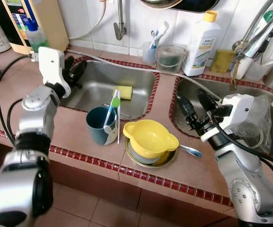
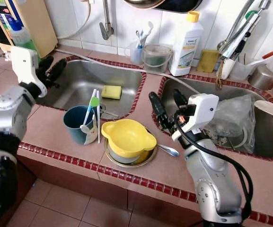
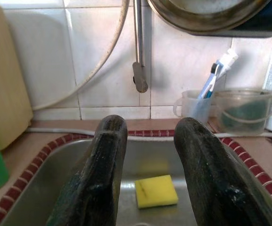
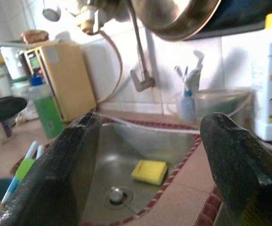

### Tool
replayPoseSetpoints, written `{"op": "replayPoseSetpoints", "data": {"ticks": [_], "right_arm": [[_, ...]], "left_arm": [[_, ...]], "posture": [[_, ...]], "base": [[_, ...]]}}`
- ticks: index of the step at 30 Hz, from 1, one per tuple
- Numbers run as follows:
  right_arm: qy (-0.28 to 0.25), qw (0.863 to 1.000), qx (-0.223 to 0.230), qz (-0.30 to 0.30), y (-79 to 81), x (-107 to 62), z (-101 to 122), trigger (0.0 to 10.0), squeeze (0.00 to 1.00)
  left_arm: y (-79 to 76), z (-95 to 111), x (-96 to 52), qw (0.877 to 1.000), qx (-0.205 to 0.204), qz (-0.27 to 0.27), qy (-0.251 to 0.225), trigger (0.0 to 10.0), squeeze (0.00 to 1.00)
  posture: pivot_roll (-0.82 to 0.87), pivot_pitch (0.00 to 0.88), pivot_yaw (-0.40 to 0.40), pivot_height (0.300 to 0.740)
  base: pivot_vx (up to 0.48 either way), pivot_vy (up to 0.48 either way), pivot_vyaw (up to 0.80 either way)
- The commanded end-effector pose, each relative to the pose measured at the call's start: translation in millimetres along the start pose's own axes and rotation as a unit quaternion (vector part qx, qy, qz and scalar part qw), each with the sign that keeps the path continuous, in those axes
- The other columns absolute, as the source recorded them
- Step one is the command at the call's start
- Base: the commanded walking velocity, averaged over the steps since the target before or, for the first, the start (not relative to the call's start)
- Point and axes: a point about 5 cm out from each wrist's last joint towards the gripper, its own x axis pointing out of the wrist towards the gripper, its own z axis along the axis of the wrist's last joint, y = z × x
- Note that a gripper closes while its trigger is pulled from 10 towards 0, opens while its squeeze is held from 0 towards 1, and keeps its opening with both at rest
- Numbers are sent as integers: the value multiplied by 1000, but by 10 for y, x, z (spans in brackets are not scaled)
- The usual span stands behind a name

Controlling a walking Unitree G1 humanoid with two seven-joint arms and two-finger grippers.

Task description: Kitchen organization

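Sitting nearest, just left of the right gripper (image 1: 194, 109) with its fingers spread, a yellow bowl (image 1: 148, 137) rests on a metal plate (image 1: 167, 161). Beyond, the left gripper (image 1: 74, 70), fingers parted, hovers over the sink (image 1: 93, 90), the yellow sponge (image 1: 123, 92) to its right.

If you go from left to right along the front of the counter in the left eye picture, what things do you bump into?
Left gripper → teal cup with utensils → yellow bowl on a plate → spoon → right gripper.
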Motion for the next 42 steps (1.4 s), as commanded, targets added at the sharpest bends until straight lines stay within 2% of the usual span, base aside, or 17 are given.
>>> {"op": "replayPoseSetpoints", "data": {"ticks": [1, 4, 11, 14, 21, 23, 26, 29, 31, 35, 39, 42], "right_arm": [[-19, 1000, -13, -19, -22, 10, 45, 10000, 0], [-32, 999, -17, -19, 1, 4, 72, 10000, 0], [-32, 999, -30, -15, 28, -13, 51, 10000, 0], [-30, 999, -32, -16, 26, -18, 29, 10000, 0], [-19, 999, -33, -4, 50, -8, -19, 10000, 0], [-9, 999, -35, 5, 71, -12, -59, 10000, 0], [4, 999, -36, 19, 99, -41, -104, 10000, 0], [18, 999, -34, 27, 114, -76, -142, 10000, 0], [26, 999, -32, 33, 131, -106, -171, 10000, 0], [39, 998, -23, 51, 187, -159, -217, 10000, 0], [51, 996, -16, 70, 246, -202, -257, 10000, 0], [61, 994, -13, 85, 287, -239, -275, 10000, 0]], "left_arm": [[-32, 83, -52, 1000, -19, 5, -21, 10000, 0], [-118, 94, -128, 999, -44, 2, -32, 10000, 0], [-349, 136, -307, 997, -51, -27, -41, 10000, 0], [-523, 100, -436, 996, -74, -49, -25, 10000, 0], [-701, -23, -586, 995, -85, -58, 14, 10000, 0], [-768, -71, -609, 993, -93, -66, 43, 10000, 0], [-801, -100, -632, 993, -85, -57, 64, 10000, 0], [-830, -132, -658, 988, -98, -74, 90, 10000, 0], [-817, -119, -670, 990, -69, -80, 90, 10000, 0], [-816, -101, -664, 990, -64, -87, 94, 10000, 0], [-812, -65, -600, 988, -62, -102, 97, 10000, 0], [-827, -51, -538, 986, -46, -125, 99, 10000, 0]], "posture": [[-48, 0, 11, 740], [-53, 0, 9, 740], [-59, 0, 9, 740], [-56, 0, 1, 740], [-38, 0, -19, 740], [-30, 0, -24, 740], [-28, 0, -27, 740], [-29, 0, -27, 740], [-29, 8, -24, 740], [-30, 17, -20, 740], [-32, 22, -16, 740], [-41, 32, -8, 740]], "base": [[0, 0, 0], [0, 0, 0], [0, 0, 0], [0, 0, 0], [0, 0, 0], [0, 0, 0], [0, 0, 0], [0, 0, 0], [0, 0, 0], [0, 0, 0], [0, 0, 0], [0, 0, 0]]}}
